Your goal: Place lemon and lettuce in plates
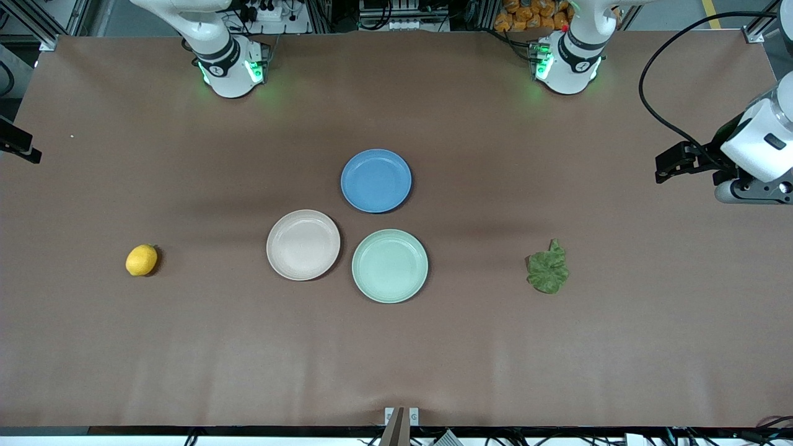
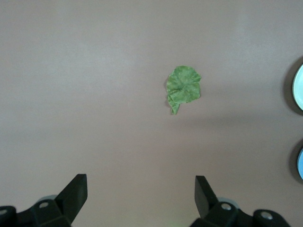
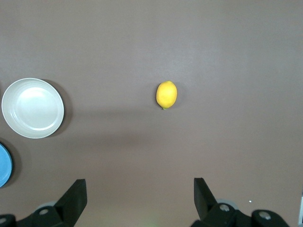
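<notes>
The yellow lemon (image 1: pixel 142 259) lies on the brown table toward the right arm's end; it also shows in the right wrist view (image 3: pixel 166 94). The dark green lettuce (image 1: pixel 548 269) lies toward the left arm's end and shows in the left wrist view (image 2: pixel 183 87). The beige-pink plate (image 1: pixel 303 244) and the mint green plate (image 1: pixel 389 265) sit side by side mid-table, both empty. My left gripper (image 1: pixel 672 162) is open and empty, up over bare table at its end (image 2: pixel 141 189). My right gripper (image 1: pixel 21 148) is open and empty, over the table's edge at its end (image 3: pixel 139 191).
A blue plate (image 1: pixel 376 180), empty, sits farther from the front camera than the other two plates, touching neither. The beige-pink plate (image 3: pixel 32 108) and the blue plate's edge (image 3: pixel 4 165) show in the right wrist view. A black cable (image 1: pixel 650 93) hangs by the left arm.
</notes>
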`<act>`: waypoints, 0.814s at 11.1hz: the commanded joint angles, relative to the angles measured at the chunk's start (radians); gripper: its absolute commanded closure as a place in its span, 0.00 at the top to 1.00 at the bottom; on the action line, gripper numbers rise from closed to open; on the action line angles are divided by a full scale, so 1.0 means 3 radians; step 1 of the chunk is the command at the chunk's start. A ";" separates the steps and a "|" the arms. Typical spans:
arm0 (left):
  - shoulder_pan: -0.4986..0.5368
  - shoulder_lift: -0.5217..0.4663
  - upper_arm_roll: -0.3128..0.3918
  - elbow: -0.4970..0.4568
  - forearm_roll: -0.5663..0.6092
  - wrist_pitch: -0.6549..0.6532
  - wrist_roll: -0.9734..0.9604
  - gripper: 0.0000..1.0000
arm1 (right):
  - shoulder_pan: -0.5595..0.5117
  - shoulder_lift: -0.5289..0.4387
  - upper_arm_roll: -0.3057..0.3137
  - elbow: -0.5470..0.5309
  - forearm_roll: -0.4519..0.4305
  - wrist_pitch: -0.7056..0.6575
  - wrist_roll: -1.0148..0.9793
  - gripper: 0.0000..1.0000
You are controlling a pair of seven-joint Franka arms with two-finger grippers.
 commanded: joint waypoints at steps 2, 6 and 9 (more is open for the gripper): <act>0.0000 -0.0058 -0.0012 -0.0047 -0.0003 -0.0011 -0.0026 1.00 | -0.0014 -0.0074 -0.0002 -0.0076 -0.0021 0.0009 -0.0043 1.00; 0.0011 -0.0048 -0.0007 -0.0052 -0.0003 -0.0011 -0.0037 1.00 | -0.0019 -0.0074 -0.0007 -0.0081 -0.0021 -0.0006 -0.0043 1.00; 0.0016 -0.0048 -0.0007 -0.0052 -0.0003 -0.0011 -0.0037 1.00 | -0.0019 -0.0049 -0.0007 -0.0096 -0.0021 -0.0012 -0.0093 1.00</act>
